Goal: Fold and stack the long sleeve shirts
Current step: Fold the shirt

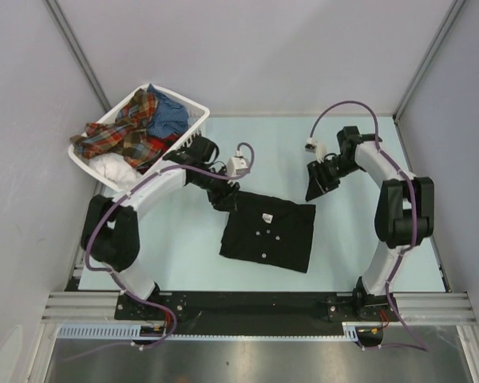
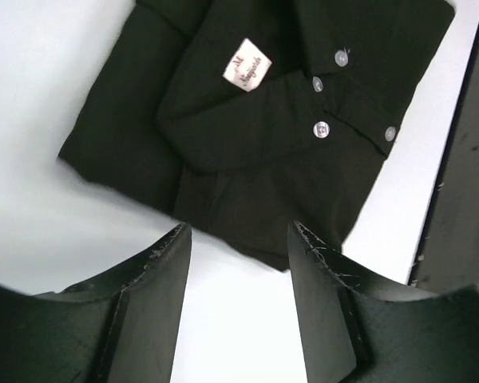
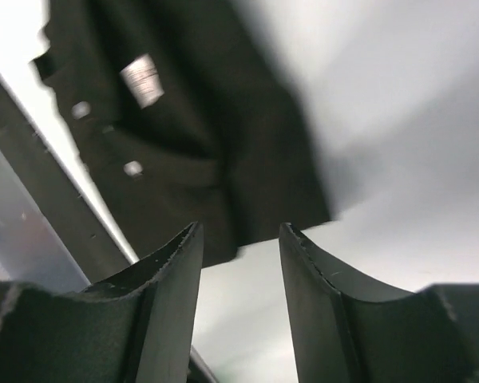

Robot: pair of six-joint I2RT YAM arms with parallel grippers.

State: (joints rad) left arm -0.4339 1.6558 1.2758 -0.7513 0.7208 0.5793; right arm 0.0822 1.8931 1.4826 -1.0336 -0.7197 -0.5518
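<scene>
Black shirt (image 1: 267, 233) lies folded into a rough rectangle on the desk (image 1: 176, 239), about midway between the two arms, collar side up. In the left wrist view we read a white neck label (image 2: 247, 65) and small pale buttons (image 2: 322, 128) along the placket. Left tool (image 1: 226, 199) sits at the shirt's far-left corner. Its jaws stand apart with nothing between them, and through the gap we see bare desk and the near edge of the black cloth. We cannot tell whether the fingers touch the fabric. Right tool (image 1: 314, 190) hangs just off the far-right corner, clear of the shirt. Its jaws are likewise parted and empty, and its own blurred view shows the shirt's corner beyond the fingertips. The white basket (image 1: 193, 104) stands at the far-left corner of the desk, well apart from the folded shirt. It holds a crumpled plaid shirt (image 1: 124, 132) on top, a blue one (image 1: 169, 118) at its far side and white cloth (image 1: 116, 169) at its near end.
</scene>
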